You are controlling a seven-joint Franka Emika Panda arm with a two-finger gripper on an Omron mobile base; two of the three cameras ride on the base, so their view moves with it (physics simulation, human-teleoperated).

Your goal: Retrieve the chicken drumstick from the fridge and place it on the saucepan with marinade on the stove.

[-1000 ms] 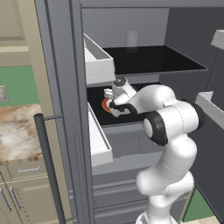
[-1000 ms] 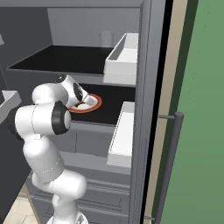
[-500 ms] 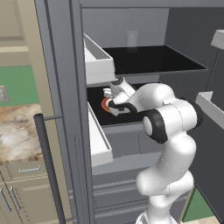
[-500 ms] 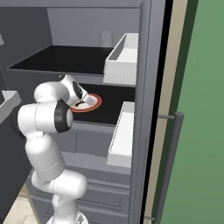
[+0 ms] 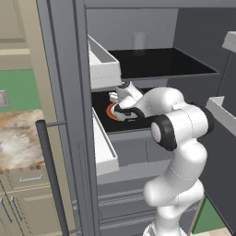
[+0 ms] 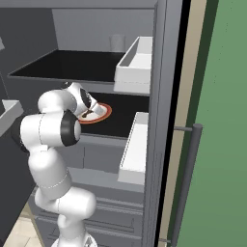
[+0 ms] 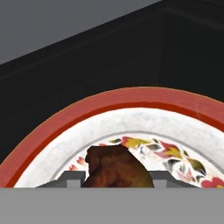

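The fridge (image 5: 69,92) stands open, its grey doors swung out to both sides, with white door bins (image 5: 103,64) at about 10 o'clock of the arm in the left base view and dark shelves inside. A pale translucent cup (image 5: 139,40) stands at the back of the upper shelf (image 6: 72,65), at 12 o'clock above the arm's hand. The white arm (image 5: 179,138) reaches from below into the lower shelf (image 6: 128,108), its hand bent down over a round plate (image 6: 103,113) with a red rim and a white, flower-painted middle. In the hand view the plate's rim (image 7: 131,98) arcs across the middle, and the chicken drumstick (image 7: 116,168), a brown-orange lump, lies on the plate at 6 o'clock, just between the two finger tips. The gripper (image 7: 117,177) sits with a finger (image 7: 70,177) on either side of the drumstick, close against it; whether it truly pinches the meat, I cannot tell.
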